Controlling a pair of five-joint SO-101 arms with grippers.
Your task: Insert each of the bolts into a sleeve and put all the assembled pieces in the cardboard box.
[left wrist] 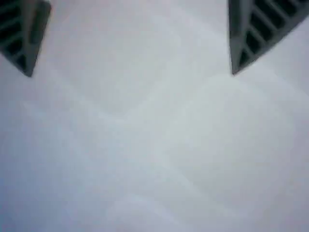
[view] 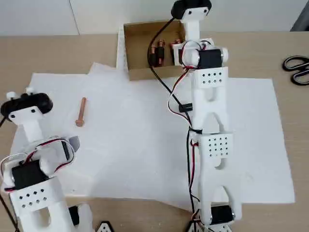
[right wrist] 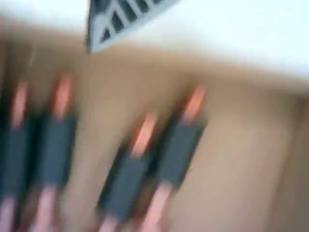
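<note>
Copper bolt near left gripper

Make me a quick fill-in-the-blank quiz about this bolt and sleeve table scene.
1. One bare bolt lies on the white ____.
2. By the right wrist view, the cardboard box holds ____ assembled pieces.
3. The left gripper is wide ____, holding nothing.
Missing words: paper; four; open.
</note>
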